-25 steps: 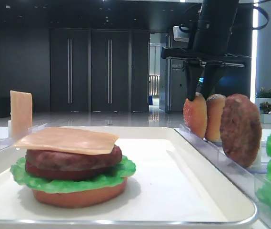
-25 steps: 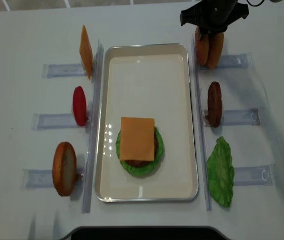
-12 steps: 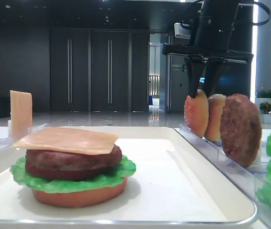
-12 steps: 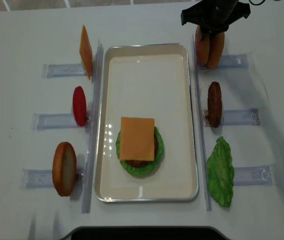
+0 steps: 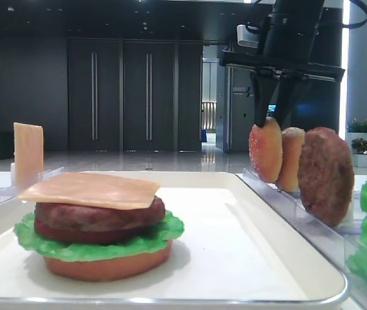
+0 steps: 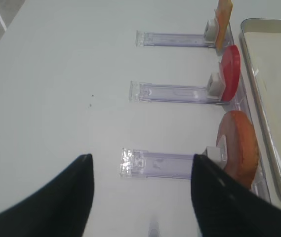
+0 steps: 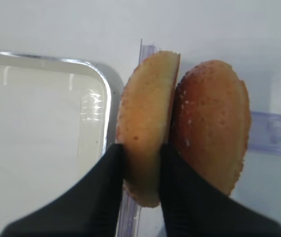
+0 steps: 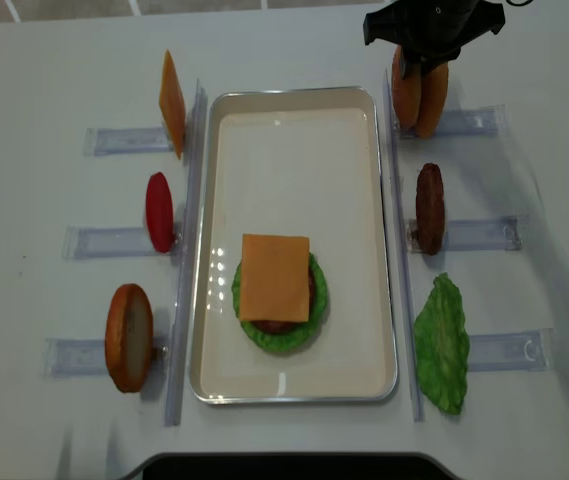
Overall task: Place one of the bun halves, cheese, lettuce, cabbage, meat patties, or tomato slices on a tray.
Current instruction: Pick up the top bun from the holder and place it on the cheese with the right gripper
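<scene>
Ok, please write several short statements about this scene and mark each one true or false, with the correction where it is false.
1. The right pincer is shut on one of the bun halves. True.
2. The tray holds no food at all. False: a stacked burger with the cheese on top sits in it.
3. The lettuce leaf beside the tray lies on its right side in the overhead view. True.
4. The left pincer is holding the tomato slice. False: it is open and apart from it.
5. Two meat patties stand in the right rack. False: one meat patty stands there.
</scene>
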Action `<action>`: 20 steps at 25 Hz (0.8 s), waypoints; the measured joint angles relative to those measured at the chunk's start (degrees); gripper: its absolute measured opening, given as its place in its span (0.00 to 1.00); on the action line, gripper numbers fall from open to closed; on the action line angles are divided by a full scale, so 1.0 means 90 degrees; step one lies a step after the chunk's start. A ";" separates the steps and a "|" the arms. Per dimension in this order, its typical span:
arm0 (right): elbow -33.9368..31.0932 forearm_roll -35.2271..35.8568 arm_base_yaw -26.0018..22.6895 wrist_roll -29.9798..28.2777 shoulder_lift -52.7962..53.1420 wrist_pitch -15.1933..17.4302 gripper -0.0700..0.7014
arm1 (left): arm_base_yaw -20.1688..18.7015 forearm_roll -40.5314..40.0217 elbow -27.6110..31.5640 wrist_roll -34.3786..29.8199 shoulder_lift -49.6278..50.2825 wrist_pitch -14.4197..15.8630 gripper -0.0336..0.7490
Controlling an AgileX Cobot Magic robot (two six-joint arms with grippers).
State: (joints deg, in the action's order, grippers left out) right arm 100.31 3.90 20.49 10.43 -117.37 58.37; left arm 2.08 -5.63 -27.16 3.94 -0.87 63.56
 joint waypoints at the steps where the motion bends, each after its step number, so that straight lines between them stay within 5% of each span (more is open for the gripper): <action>1: 0.0000 0.0049 0.0000 -0.0019 0.0006 0.0031 0.31 | 0.0000 0.0000 0.0000 0.0000 0.0000 0.0000 0.64; 20: 0.0000 0.0233 0.0000 -0.0116 0.0589 0.0292 0.30 | 0.0000 0.0000 0.0000 0.0000 0.0000 0.0000 0.64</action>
State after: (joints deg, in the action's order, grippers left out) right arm 100.31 5.99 20.49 9.38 -112.07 61.00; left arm 2.08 -5.63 -27.16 3.94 -0.87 63.56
